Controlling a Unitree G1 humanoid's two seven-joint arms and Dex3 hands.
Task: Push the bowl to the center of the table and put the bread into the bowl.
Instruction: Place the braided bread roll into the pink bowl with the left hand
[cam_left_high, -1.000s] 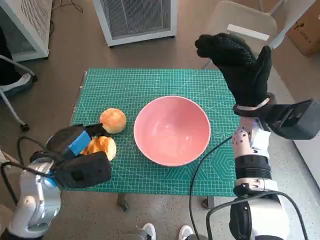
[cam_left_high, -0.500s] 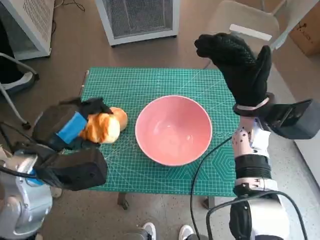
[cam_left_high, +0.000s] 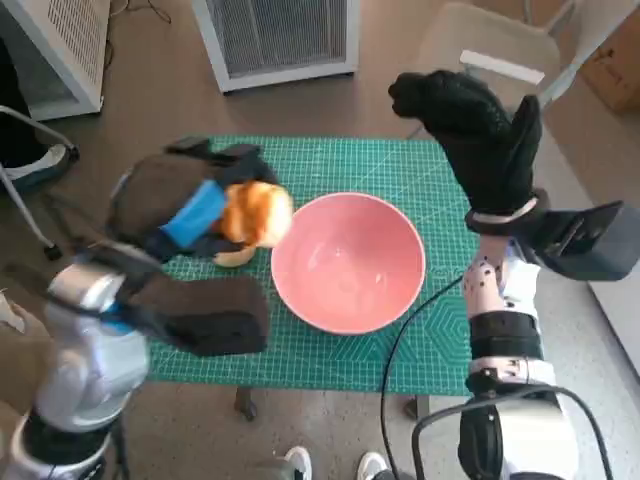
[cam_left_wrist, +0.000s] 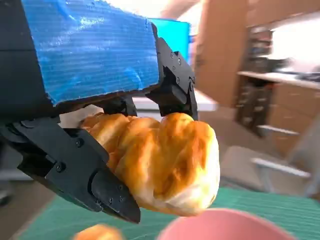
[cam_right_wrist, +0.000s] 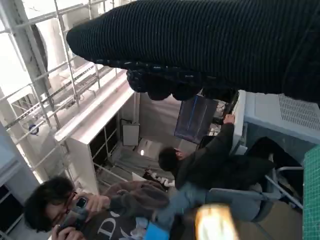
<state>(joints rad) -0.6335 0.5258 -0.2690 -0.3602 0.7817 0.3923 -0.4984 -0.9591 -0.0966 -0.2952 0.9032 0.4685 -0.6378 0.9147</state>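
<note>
Black fingers of the left hand were clamped round a golden bread roll, one finger under it and others over its top, as the left wrist view showed plainly. That hand, with blue tape on its back, was lifted off the table and held the roll just beside the bowl's rim, on the robot's left of it. Under the hand a second roll lay on the mat, only its edge showing past the held one; the same roll appeared blurred low in the left wrist view.

Pink bowl sat upright near the middle of the green cutting mat that covered the table, with nothing in it.

Right hand, in its black knitted glove, was raised above the mat's far right corner, well apart from the bowl. It held nothing; fingers looked held together and curled forward, thumb apart, though from the head view alone this was hard to judge fully.

Beyond the table stood a white grilled unit on the floor. The right wrist view showed a person seated in the background and another person nearer the camera.
</note>
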